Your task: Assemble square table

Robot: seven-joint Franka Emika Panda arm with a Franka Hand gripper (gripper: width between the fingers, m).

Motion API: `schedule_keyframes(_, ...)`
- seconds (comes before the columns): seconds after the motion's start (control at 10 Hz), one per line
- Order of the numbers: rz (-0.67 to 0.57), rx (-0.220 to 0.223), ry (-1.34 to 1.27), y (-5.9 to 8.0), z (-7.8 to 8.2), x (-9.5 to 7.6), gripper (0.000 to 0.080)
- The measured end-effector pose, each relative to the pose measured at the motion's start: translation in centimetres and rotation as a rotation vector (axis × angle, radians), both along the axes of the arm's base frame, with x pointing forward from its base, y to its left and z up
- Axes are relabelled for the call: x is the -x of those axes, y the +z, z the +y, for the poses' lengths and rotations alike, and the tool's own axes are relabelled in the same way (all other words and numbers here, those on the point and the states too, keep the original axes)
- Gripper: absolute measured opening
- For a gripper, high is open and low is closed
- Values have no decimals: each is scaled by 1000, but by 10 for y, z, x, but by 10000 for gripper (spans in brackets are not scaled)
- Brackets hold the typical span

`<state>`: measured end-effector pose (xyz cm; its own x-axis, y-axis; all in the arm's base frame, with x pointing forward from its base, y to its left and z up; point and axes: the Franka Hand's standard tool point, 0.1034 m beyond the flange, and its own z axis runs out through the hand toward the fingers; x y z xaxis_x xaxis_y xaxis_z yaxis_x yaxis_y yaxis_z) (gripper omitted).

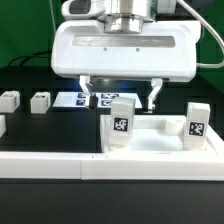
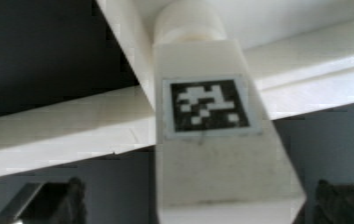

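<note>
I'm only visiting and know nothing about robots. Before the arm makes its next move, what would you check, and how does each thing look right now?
1. Gripper jaws open: ok.
2. Fingers clear of the middle leg, with a gap on both sides: ok.
3. Middle leg upright on the square tabletop: ok.
4. Middle leg fully seated in its socket: cannot tell.
5. Second standing leg upright: ok.
6. Three loose pieces in view at the exterior view's left: ok.
</note>
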<state>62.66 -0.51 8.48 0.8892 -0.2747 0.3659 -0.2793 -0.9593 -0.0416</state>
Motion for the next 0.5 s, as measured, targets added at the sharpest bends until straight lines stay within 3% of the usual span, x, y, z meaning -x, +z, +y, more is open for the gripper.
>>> schedule_keyframes(0.1,119,-49,-1,0,2,-1,649)
schedule_keyframes(0.4,359,-136,-6,-2,4,-2,649)
schedule_keyframes(0.5,365,-137,-7,-3,3,-9,649)
